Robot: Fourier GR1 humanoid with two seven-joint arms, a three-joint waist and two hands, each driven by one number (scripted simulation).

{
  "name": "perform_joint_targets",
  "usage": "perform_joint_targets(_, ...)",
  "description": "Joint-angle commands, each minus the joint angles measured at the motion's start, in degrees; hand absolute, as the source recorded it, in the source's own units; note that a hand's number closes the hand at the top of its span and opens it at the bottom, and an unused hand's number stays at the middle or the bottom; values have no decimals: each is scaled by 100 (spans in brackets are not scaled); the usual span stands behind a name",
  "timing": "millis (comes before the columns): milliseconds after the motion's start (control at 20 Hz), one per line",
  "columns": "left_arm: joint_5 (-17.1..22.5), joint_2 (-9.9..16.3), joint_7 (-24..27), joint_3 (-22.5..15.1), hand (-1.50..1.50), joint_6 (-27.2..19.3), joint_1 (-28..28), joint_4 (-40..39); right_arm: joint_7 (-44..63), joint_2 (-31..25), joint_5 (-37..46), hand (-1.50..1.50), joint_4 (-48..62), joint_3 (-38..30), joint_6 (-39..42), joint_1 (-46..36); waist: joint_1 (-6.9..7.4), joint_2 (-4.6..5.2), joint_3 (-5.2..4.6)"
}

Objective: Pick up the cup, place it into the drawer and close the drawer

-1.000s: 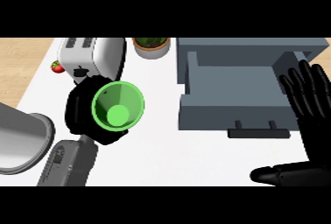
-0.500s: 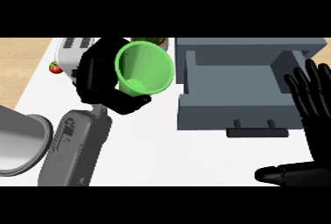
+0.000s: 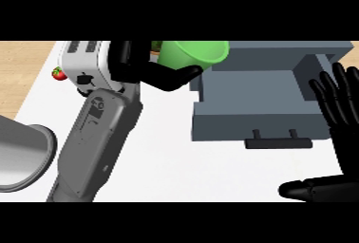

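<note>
The left hand (image 3: pixel 151 71) has carried the green cup (image 3: pixel 193 53) up from the bench (image 3: pixel 175 166) and across toward the drawer (image 3: pixel 259 107). One second ago the cup was low, near the grey forearm; half a second ago it was higher and still left of the drawer. Now it hangs at the far left corner of the open drawer, tilted, with its rim partly above the drawer's back wall. The black fingers (image 3: pixel 172 78) are curled round the cup from the left and from below, so the cup is held and does not touch the bench. From this, the pick-up looks finished and the transport is almost done; what is left is to bring the cup over the inside of the drawer, let it go, and then push the drawer closed.

The right hand (image 3: pixel 344 109) has not moved in this time. It rests at the right side of the drawer, its fingers straight and spread, holding nothing.

Counted: one cup, one drawer with one dark handle (image 3: pixel 277 141) on its front, one white toaster (image 3: pixel 84 64) just left of the holding fingers, and one small red fruit (image 3: pixel 58 73) beside the toaster. A grey round object (image 3: pixel 21 156) shows partly at the left edge; what it is cannot be told.
</note>
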State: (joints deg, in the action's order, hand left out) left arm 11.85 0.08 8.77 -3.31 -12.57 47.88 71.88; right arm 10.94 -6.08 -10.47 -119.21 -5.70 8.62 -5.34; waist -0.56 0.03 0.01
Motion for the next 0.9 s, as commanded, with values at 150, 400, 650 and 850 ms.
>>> perform_joint_targets(150, -56, -8, 280, 130, 150, 92, 765, -1369, -50, 60, 61, -150, -143, 86, -4, 102, -33, 13, 0)
perform_joint_targets(400, 319, -8, 188, -217, 150, -662, 1629, -2194, -490, 133, 161, -150, 425, 77, 57, -32, -75, 23, 2)
perform_joint_targets(650, 986, -8, 807, -756, 150, -951, 1988, -3075, -681, 85, 192, -150, 560, 82, 201, 80, -182, 47, 4)
perform_joint_targets(850, 1206, -8, 670, -799, 150, -924, 2463, -3596, -418, 56, 192, -150, 399, 24, 53, -40, -162, 43, 3)
